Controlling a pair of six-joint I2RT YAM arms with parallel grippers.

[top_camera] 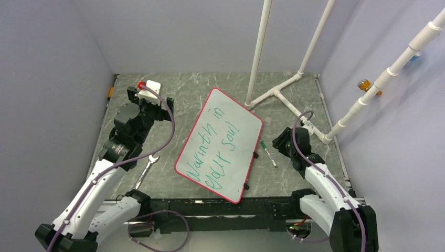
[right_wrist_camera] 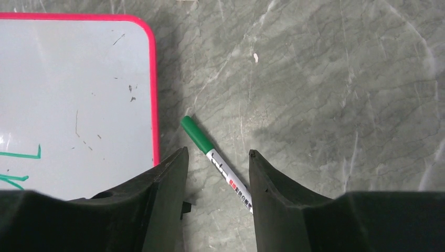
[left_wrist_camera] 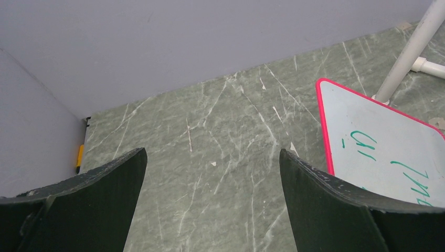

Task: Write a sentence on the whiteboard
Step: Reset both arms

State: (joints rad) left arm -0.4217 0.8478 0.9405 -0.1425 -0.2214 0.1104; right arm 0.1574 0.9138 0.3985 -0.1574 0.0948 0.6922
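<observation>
Green cap, white barrel: the marker (right_wrist_camera: pixel 210 152) lies flat on the stone table (right_wrist_camera: pixel 341 105) just under my right claw (right_wrist_camera: pixel 218 152). It sits between the jaws, which stand partly apart and grip nothing. Its long axis runs aslant, the cap pointing away toward the board's corner and the barrel running back under my right finger. The whiteboard (top_camera: pixel 245 143) lies flat just left of it, skewed, between my two arms and nearer the right one. The sentence (top_camera: pixel 212 149) runs along it in two green lines, so I judge the writing done. Farther off, my left claw (left_wrist_camera: pixel 212 152) hangs wide open and empty over stone, left of the board's far corner.
</observation>
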